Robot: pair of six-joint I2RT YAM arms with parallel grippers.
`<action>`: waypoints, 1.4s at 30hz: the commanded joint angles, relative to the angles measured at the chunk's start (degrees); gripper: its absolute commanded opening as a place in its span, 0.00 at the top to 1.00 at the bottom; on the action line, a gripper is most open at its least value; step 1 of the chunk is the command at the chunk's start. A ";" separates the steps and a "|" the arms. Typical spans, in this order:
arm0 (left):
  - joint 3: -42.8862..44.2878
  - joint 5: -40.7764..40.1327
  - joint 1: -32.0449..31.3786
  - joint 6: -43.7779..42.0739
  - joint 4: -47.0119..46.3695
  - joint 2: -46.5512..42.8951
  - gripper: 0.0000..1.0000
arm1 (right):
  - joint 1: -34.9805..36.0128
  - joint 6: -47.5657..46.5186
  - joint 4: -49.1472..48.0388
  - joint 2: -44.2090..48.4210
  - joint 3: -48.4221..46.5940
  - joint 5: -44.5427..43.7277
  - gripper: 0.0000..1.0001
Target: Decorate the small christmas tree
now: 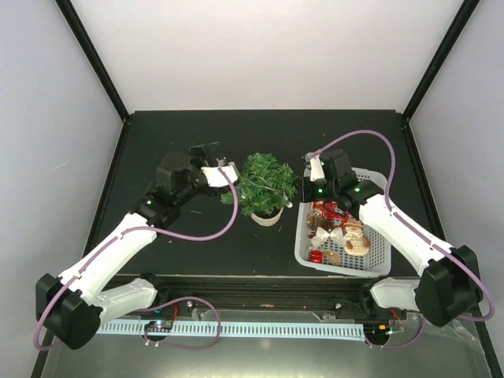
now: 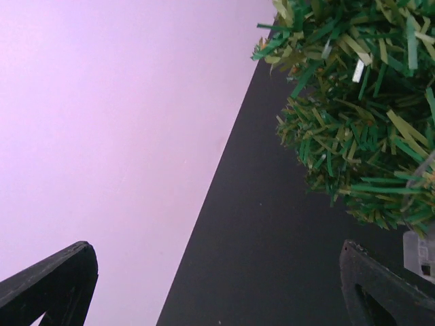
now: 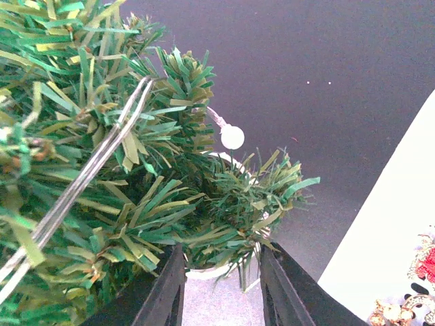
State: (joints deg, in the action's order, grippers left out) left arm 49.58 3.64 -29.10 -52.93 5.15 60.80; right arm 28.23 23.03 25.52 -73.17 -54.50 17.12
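Claws either side of the small christmas tree (image 1: 264, 183)

Left claw (image 2: 216, 248) hangs just left of the tree, spread wide and empty (needles reach near its right finger). Right claw (image 3: 221, 252) is pressed into the tree's right flank, fingers narrowly parted, nothing visibly clamped. The tree stands upright in its cream pot (image 1: 268, 218) mid-bench (image 1: 189, 252), with a white basket (image 1: 381, 260) just to its right.

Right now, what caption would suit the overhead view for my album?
The left arm and right arm flank the small christmas tree, a white basket of ornaments beside it.
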 commanded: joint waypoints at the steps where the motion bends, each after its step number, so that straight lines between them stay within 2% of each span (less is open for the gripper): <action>1: 1.26 -0.03 1.60 -0.52 4.99 -1.40 0.03 | -0.28 0.17 -0.51 2.43 -0.04 0.76 0.65; 9: 1.28 2.70 4.52 3.40 10.04 -4.46 0.01 | -0.28 0.87 1.43 6.95 2.67 -0.82 0.59; 20: -1.11 4.50 4.67 9.34 17.00 -9.42 0.01 | -0.29 2.23 4.35 13.09 5.84 -3.70 0.48; 26: 2.31 6.27 5.76 15.22 26.81 -10.46 0.01 | -0.28 6.38 9.45 17.16 5.92 -15.19 0.48; 29: 4.89 10.02 7.48 18.79 33.22 -10.23 0.01 | -0.70 8.42 13.22 15.07 5.22 -21.49 0.49; 32: 7.50 15.96 9.08 20.77 40.10 -9.44 0.01 | -2.59 9.03 14.12 11.38 5.52 -23.31 0.49; 37: 10.32 24.02 10.09 21.74 49.73 -6.74 0.01 | -6.53 10.63 11.61 5.59 7.14 -22.33 0.47; 42: 7.69 28.32 10.51 22.63 49.62 -6.92 0.01 | -14.71 13.19 5.13 3.03 11.56 -16.89 0.47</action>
State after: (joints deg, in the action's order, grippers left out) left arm 58.02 25.43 -19.25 -32.47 50.76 54.17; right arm 19.05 33.26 35.70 -69.17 -46.02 -2.26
